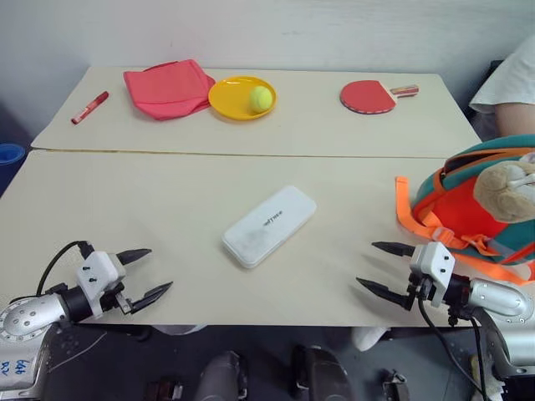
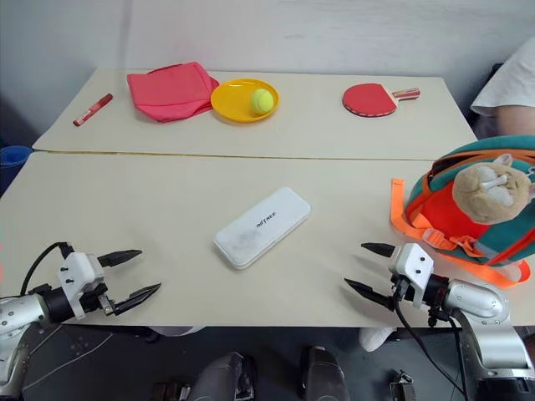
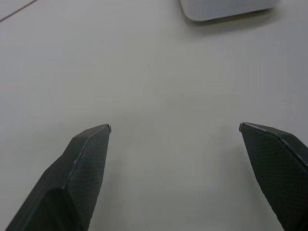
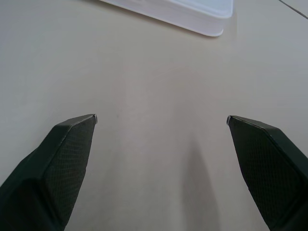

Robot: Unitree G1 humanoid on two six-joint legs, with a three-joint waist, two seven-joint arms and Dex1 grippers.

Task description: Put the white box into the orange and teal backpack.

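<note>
The white box (image 1: 269, 225) was noted lying flat and askew mid-table toward the near edge, between the spread-jawed, empty left gripper (image 1: 148, 272) and right gripper (image 1: 382, 267), and was judged stiff, light and slick, best pinched across its narrow width

White box (image 1: 269, 225) smooth matt plastic; backpack (image 1: 468, 209) woven cloth, plush toy (image 2: 497, 190); table (image 1: 167, 209) matt.

The left end effector (image 3: 174, 129) hangs over the pale counter (image 3: 159, 86) with its two black fingers (image 3: 79, 168) spread wide apart and nothing between them. Beyond the fingertips, well apart from them, lies a rounded corner of the white box (image 3: 226, 8).
</note>
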